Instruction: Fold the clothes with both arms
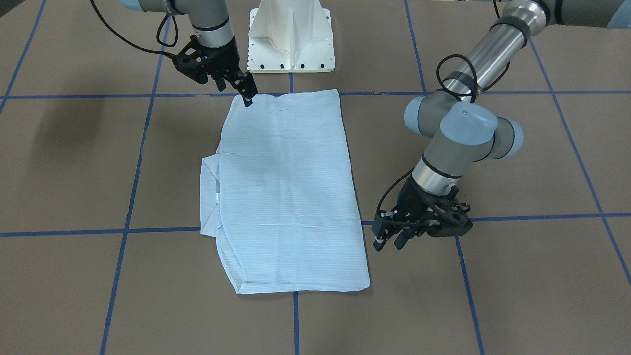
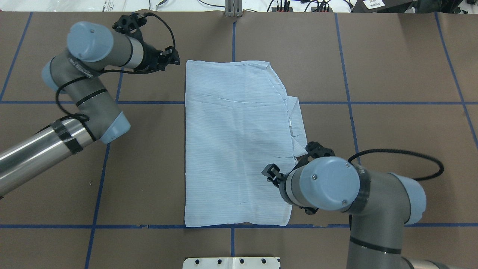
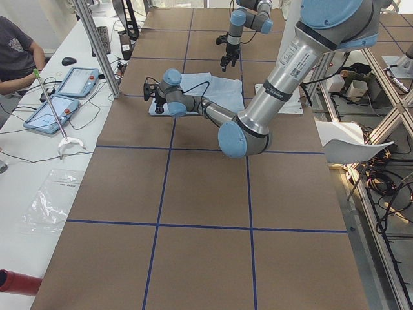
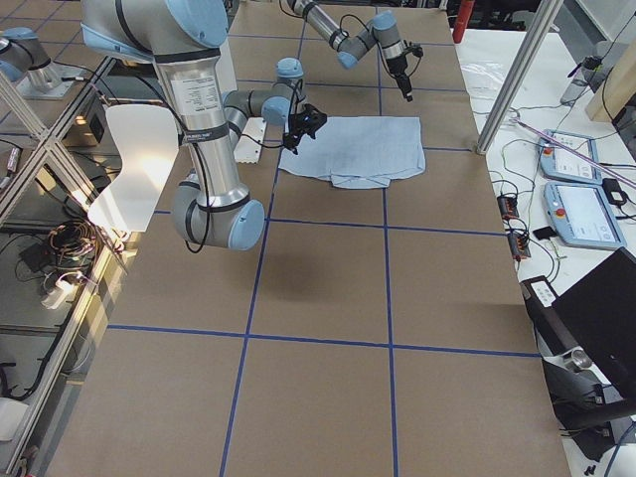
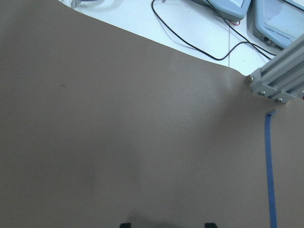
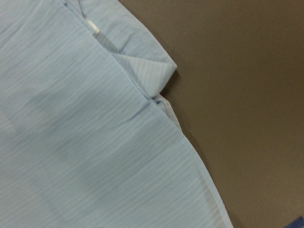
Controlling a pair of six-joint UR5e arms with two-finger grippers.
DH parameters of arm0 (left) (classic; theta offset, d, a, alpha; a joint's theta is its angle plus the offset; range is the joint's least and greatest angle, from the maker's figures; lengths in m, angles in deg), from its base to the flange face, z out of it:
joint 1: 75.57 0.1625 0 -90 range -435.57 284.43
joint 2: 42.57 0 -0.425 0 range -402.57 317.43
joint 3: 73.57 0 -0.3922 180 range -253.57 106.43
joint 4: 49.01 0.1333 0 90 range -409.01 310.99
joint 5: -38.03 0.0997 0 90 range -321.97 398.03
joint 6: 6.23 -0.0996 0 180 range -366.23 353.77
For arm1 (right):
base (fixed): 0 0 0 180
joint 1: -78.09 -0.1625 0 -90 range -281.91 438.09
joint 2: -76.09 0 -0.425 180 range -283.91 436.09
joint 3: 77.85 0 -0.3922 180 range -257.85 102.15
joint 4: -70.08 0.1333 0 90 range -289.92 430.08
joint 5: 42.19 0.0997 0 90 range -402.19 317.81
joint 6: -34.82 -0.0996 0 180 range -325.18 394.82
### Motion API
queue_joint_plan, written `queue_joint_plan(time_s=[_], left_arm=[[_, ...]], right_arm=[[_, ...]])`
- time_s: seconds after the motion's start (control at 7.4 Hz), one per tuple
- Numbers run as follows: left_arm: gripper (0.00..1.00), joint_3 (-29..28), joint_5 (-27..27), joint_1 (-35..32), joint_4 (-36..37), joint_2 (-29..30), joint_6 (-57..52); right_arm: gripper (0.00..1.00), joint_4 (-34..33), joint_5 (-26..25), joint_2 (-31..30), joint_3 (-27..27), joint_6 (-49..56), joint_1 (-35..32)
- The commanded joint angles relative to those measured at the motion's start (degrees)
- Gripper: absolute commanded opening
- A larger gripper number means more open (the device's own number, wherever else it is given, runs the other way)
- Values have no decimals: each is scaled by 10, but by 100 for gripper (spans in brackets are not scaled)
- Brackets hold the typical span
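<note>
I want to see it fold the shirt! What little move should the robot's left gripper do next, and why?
Probably slide the left gripper back toward the robot's base, alongside the shirt. It is open but sits over bare table beside the shirt, touching nothing, while the right gripper hovers over the opposite side.
</note>
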Motion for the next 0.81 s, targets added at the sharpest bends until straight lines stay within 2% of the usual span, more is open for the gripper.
queue_joint_plan(time_s=[0.0, 0.14, 0.27, 0.41, 0.68], left_arm=[[62, 93, -8, 0, 39, -50, 2], [63, 94, -7, 3, 39, -54, 9], [63, 94, -4, 4, 39, -57, 12], [64, 95, -2, 5, 39, -56, 14], [64, 95, -1, 5, 39, -57, 14]], right_arm=[[100, 0, -45, 28, 33, -145, 40], [98, 0, -53, 48, 66, -202, 43], [98, 10, -69, 53, 77, -209, 46], [98, 31, -70, 54, 95, -219, 47], [97, 32, -66, 47, 106, -220, 54]])
